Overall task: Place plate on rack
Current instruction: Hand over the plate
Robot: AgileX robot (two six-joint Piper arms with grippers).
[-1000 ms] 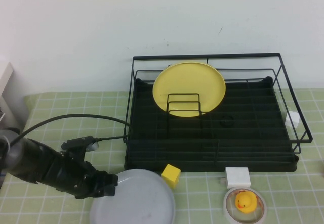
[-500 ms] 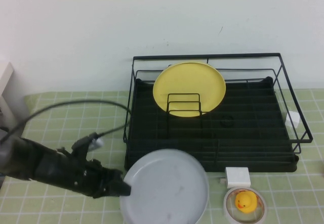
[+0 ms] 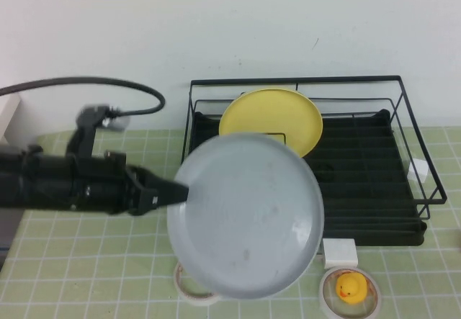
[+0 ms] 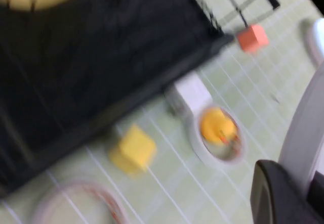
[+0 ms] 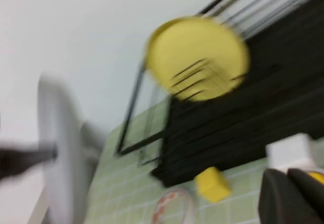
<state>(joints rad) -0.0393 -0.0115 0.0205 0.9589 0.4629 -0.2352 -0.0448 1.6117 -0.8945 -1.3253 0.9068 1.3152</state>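
My left gripper (image 3: 178,189) is shut on the left rim of the light grey-blue plate (image 3: 248,218) and holds it tilted up in the air, in front of the black wire rack (image 3: 295,81). The plate covers the rack's front left part. A yellow plate (image 3: 281,114) stands upright in the rack at the back left. In the left wrist view the plate's edge (image 4: 306,128) runs between the dark fingers (image 4: 273,193). In the right wrist view the plate (image 5: 58,148) shows edge-on left of the rack (image 5: 243,123). My right gripper (image 5: 291,196) is shut and empty, out of the high view.
A yellow duck in a white ring (image 3: 349,288) and a white box (image 3: 338,250) lie in front of the rack. A tape ring (image 3: 189,286) lies under the plate. A yellow cube (image 5: 212,184) sits by the rack's front. An orange cube (image 4: 252,38) lies farther off.
My left gripper has lifted the plate off the table, tilted it up and carried it up and toward the rack. The tape ring now shows below it.
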